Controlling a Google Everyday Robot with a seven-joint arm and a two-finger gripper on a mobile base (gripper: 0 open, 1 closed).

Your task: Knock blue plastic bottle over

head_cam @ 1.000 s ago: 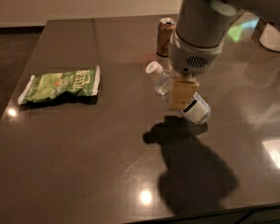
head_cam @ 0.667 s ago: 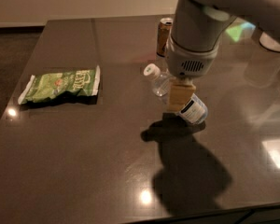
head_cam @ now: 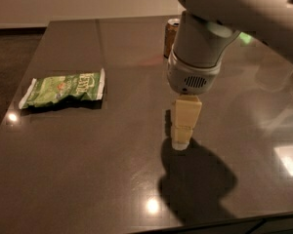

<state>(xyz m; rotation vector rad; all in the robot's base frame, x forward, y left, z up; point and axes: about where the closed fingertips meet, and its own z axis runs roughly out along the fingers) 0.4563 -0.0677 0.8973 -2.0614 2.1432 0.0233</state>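
Observation:
The blue plastic bottle does not show. My gripper hangs straight down from the big white wrist, with its cream tip just above the dark table at centre right. A small pale bit shows at the gripper's lower end, and I cannot tell what it is. The brown-gold can stands upright behind the wrist, partly covered by it.
A green snack bag lies flat on the left side of the table. The table's front edge runs along the bottom of the view and its left edge is near the bag. Bright light patches reflect on the right of the tabletop.
The bottle was held tilted in the gripper, and it is now out of sight. The bag and the can have not moved.

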